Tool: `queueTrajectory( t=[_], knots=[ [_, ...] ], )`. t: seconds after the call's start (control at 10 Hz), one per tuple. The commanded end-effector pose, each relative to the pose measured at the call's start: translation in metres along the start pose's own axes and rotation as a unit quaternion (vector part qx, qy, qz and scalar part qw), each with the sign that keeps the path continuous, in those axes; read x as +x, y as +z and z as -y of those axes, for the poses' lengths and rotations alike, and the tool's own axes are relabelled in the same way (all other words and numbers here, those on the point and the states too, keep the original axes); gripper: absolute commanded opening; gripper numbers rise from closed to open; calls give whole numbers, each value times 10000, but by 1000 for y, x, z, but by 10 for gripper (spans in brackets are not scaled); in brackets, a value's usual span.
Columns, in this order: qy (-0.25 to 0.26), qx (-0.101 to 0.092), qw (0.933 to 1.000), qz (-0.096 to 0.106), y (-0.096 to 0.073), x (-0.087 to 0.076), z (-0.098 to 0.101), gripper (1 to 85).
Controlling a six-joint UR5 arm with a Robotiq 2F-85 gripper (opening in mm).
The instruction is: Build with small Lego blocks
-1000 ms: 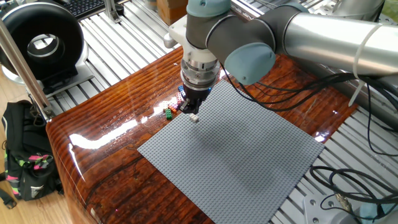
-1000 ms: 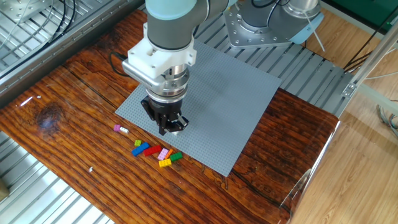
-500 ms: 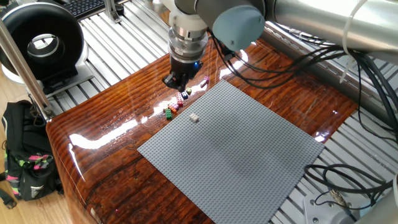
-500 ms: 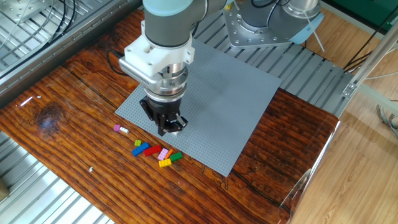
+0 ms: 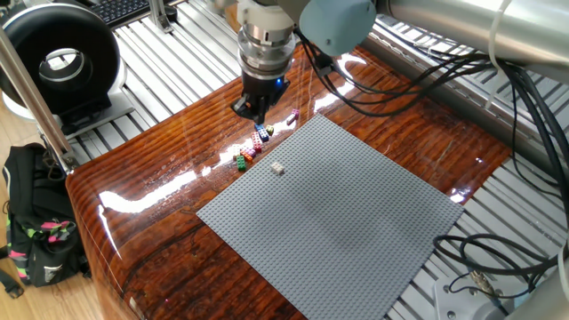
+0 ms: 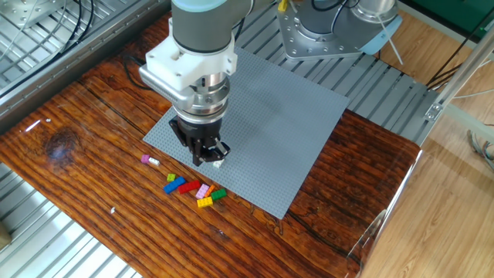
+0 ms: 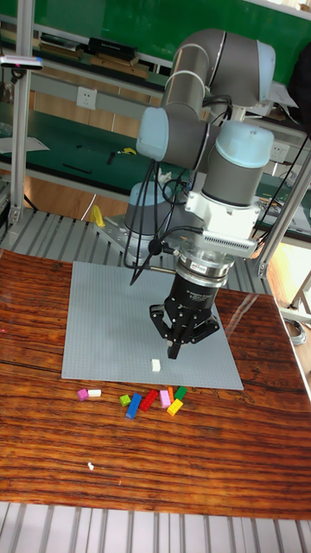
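One small white Lego block (image 5: 278, 168) sits alone on the grey baseplate (image 5: 356, 222) near its edge; it also shows as the white block (image 7: 155, 365) in the tall view. Several loose small Lego blocks (image 6: 194, 190) (blue, red, pink, yellow, green) lie in a cluster on the wood just off the plate, seen too as the cluster (image 7: 152, 400). A pink and a white block (image 7: 87, 394) lie apart to one side. My gripper (image 7: 175, 350) hangs above the plate's edge, between the white block and the cluster. Its fingers taper to a point, shut, holding nothing.
The wooden table top (image 6: 93, 154) ends in metal slats on some sides. A tiny white piece (image 7: 90, 467) lies alone on the wood. A black round device (image 5: 58, 62) and a post stand past one corner, with cables (image 5: 498, 258) past the other.
A second ago my gripper was lower, near the white block on the baseplate. It has since lifted, leaving the white block on the plate.
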State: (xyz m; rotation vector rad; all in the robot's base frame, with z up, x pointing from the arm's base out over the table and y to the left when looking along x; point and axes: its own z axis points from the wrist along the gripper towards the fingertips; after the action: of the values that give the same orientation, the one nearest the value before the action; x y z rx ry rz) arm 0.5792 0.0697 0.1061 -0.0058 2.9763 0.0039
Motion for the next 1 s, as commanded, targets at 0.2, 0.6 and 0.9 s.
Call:
queueTrajectory(
  t=[0.2,0.6,0.9],
  knots=[
    [98,-119,9999,-38,0,2,-9,17],
    [200,-172,9997,14,5,-1,-15,17],
    [210,-188,9996,60,6,-2,-18,17]
  ],
)
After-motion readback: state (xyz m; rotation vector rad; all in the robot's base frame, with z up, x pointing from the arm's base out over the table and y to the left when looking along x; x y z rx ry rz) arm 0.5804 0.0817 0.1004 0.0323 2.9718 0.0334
